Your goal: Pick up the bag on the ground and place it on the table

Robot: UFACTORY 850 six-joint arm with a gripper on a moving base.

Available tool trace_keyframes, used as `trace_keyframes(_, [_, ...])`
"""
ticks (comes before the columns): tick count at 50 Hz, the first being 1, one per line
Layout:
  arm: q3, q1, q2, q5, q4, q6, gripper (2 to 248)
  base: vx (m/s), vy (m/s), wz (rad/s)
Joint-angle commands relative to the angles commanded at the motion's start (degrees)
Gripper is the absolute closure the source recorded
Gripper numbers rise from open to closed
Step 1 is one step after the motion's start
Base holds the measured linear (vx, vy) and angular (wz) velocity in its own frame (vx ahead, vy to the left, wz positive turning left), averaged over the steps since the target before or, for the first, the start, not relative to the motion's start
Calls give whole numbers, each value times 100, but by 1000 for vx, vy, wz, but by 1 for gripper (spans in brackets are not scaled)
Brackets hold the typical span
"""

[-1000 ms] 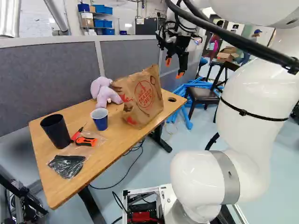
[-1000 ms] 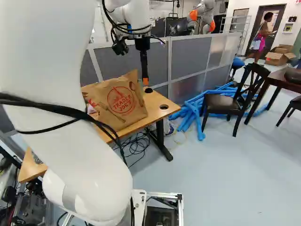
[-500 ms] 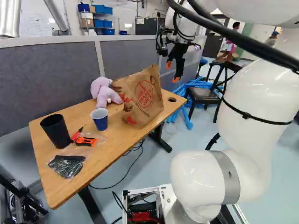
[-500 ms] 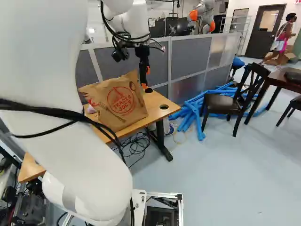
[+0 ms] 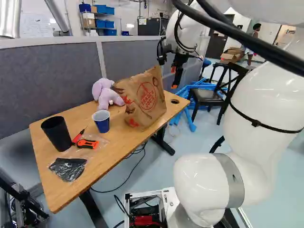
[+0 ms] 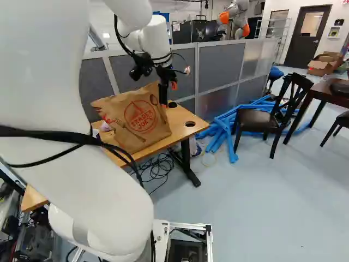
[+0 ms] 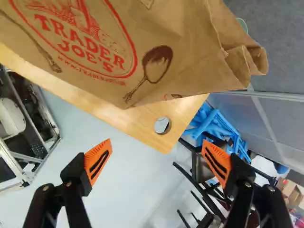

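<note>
Evidently, the brown paper bag with red print (image 5: 147,97) sits on the light wooden table (image 5: 114,142). Its fingers apart, the orange-padded black gripper (image 7: 156,144) should come down slowly, closer to the bag, lest it tip.

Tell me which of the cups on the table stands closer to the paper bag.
The blue cup with the white rim, next to the purple plush toy; the black cup stands farther from the bag.
</note>
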Motion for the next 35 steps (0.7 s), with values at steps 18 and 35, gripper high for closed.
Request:
trace_keyframes(18, [823,92,248,1220,-74,1257,3,0,0,0])
trace_keyframes(35, [1703,190,513,2527,-153,2602,3,0,0,0])
